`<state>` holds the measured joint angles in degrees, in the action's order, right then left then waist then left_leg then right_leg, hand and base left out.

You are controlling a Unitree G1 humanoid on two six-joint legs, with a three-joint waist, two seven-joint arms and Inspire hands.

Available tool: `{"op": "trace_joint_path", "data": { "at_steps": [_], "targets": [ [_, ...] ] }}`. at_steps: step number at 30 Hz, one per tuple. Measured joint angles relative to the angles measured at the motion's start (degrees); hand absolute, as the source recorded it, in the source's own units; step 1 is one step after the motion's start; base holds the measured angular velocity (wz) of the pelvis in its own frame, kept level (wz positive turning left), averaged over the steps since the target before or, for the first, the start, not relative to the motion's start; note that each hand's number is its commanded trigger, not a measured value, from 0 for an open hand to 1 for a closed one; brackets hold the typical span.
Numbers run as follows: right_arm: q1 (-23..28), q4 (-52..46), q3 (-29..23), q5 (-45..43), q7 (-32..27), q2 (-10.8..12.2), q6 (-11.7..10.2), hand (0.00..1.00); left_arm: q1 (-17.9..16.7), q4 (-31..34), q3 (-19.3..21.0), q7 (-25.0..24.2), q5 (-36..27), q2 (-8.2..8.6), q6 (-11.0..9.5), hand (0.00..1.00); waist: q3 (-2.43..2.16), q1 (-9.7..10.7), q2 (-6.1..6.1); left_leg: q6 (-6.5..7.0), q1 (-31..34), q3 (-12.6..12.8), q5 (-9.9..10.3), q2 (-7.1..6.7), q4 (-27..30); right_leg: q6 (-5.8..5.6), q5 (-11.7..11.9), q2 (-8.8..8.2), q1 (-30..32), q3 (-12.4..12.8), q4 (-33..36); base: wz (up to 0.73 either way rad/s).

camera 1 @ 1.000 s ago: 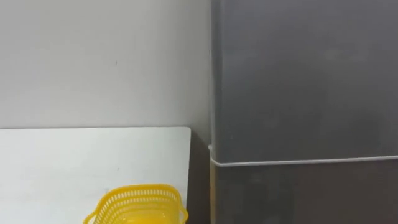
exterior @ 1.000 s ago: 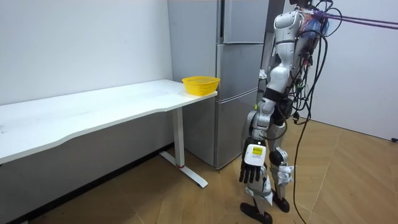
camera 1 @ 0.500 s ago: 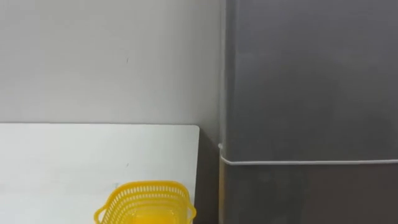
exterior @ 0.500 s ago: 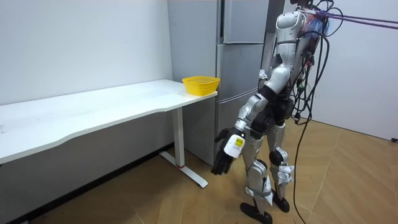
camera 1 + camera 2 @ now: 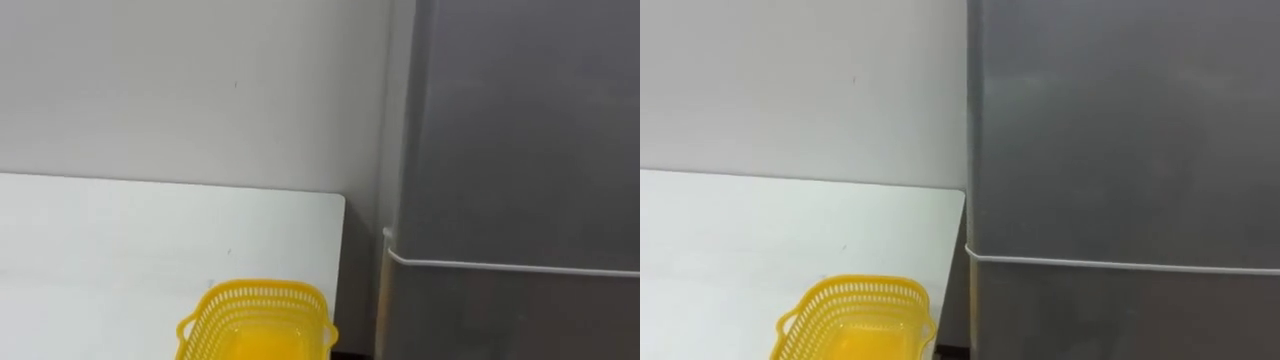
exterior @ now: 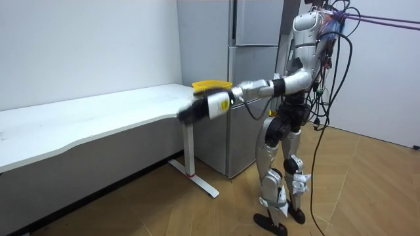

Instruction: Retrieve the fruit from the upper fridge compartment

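Observation:
The grey fridge (image 6: 252,78) stands beside the table's end with its doors closed. Its upper door (image 5: 520,130) takes up the right of the eye views, above a pale seam (image 5: 1120,265) that parts it from the lower door. I stand in front of the fridge, facing it. My left arm is stretched out level toward the room view's left. Its left hand (image 6: 191,111) is a dark blur just in front of the table's end, below the yellow basket (image 6: 211,84).
The yellow mesh basket (image 5: 258,320) sits at the corner of the white table (image 5: 120,240) nearest the fridge. A plain white wall (image 5: 180,80) runs behind the table. In the room view there is wooden floor (image 6: 197,210) around me.
My left arm has swung up from hanging beside my leg to level, pointing at the table's end. The eye view has shifted left, so the fridge and basket sit further right in it.

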<state>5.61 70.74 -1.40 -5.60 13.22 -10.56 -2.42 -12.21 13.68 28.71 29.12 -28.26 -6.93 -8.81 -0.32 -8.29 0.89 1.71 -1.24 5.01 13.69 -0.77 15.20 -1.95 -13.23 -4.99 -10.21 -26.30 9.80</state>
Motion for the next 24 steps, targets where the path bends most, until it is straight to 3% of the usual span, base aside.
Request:
{"op": "trace_joint_path", "data": {
  "at_steps": [3,9,14,17,20,22,24],
  "targets": [
    [-0.4,-0.1,0.1,0.5,0.9,-0.3,0.0,0.0,1.2,6.0,-0.5,-3.3,3.5,-1.41,-0.3,0.0,0.17,0.0,-0.36,0.06,0.3,-0.3,0.0,-0.04,0.1,-0.12,0.1,-0.02,0.1,-0.2,0.0,0.07],
    [-1.1,0.6,-0.3,0.8,1.9,-0.6,0.0,0.0,2.8,14.1,-1.2,-10.7,3.6,-3.37,-0.2,0.0,0.36,1.6,-0.78,0.13,2.0,-0.6,-0.1,0.03,0.5,-0.13,0.1,0.08,1.0,-0.5,0.0,0.04],
    [-1.2,0.5,-1.3,1.0,3.2,-0.6,0.0,0.0,7.7,16.7,-3.3,-20.5,2.9,-4.09,-0.1,0.0,0.37,2.3,-0.95,0.17,1.9,-0.4,-0.1,0.0,0.4,-0.16,0.1,-0.01,0.9,-0.5,0.0,-0.01],
    [-1.2,0.3,-1.4,1.0,3.2,-0.6,0.2,0.0,9.8,16.7,-5.0,-26.7,1.3,-4.1,1.8,0.0,0.37,3.2,-1.06,0.19,1.7,-0.3,-0.1,0.0,0.2,-0.21,0.1,-0.09,0.8,-0.5,0.0,0.0],
    [-1.7,0.3,-1.5,1.0,3.0,-0.9,1.2,0.0,11.3,16.7,-7.8,-32.3,0.6,-4.09,5.6,0.0,0.37,3.8,-1.41,0.2,2.0,0.0,-0.1,0.05,0.2,-0.27,0.2,-0.12,1.3,-0.2,0.0,-0.03],
    [-1.7,-0.2,-2.3,1.1,2.7,-1.0,1.4,0.0,12.4,16.7,-9.4,-37.0,-0.5,-4.14,8.1,0.0,0.25,4.9,-2.01,0.23,2.1,0.4,-0.1,0.05,0.2,-0.35,0.3,-0.15,1.3,-0.3,-0.1,0.0],
    [-1.4,-1.6,-2.3,1.1,2.3,-1.2,2.0,0.0,12.7,16.7,-10.1,-40.3,-1.7,-4.34,9.3,0.0,0.15,5.2,-2.76,0.24,1.8,1.0,-0.1,0.09,0.2,-0.36,0.3,-0.15,1.3,0.4,-0.1,-0.11]
  ]
}}
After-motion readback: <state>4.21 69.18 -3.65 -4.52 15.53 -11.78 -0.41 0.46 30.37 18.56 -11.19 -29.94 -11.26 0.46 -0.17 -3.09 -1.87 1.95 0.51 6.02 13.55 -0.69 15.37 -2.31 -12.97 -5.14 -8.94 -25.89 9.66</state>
